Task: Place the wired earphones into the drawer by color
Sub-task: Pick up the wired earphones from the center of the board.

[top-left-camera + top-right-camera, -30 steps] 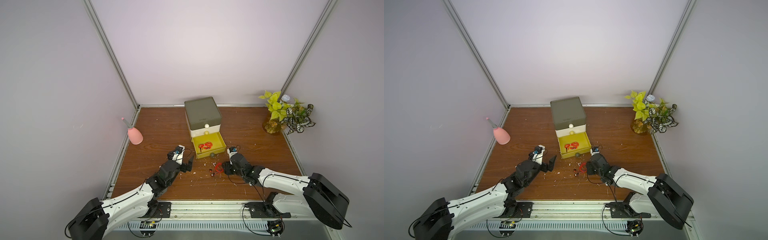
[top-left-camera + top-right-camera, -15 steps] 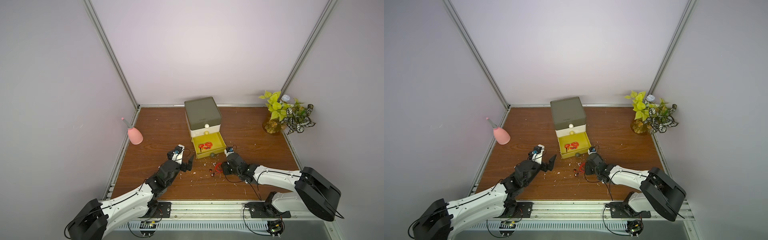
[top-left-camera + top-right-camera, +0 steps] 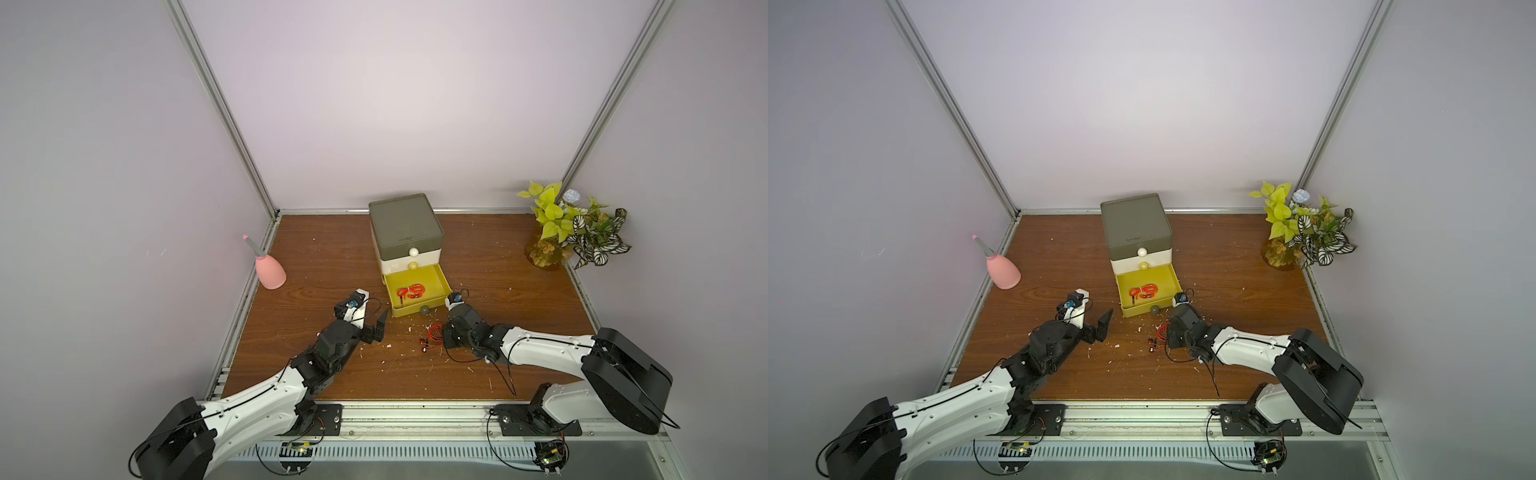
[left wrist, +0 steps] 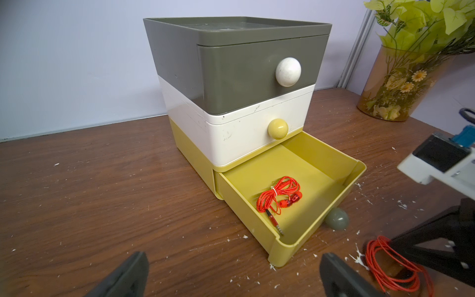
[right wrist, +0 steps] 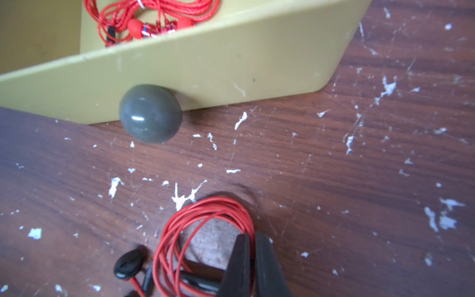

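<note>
A pink bottle (image 3: 270, 272) and potted plant (image 3: 573, 232) flank the wooden table (image 3: 316, 249).

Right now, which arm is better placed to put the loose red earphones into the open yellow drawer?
Right. The right gripper is already shut on the red earphones just in front of the yellow drawer. The left gripper hangs open and empty, farther to the side.

yellow bottom tier (image 3: 1173, 279) of the drawer box (image 3: 1136, 226) pulled out, red earphones (image 3: 1144, 291) inside; right gripper (image 3: 1168, 337) down on second red earphone bundle (image 3: 1158, 336) on table (image 3: 1225, 270); left gripper (image 3: 1090, 313) spread wide
</note>
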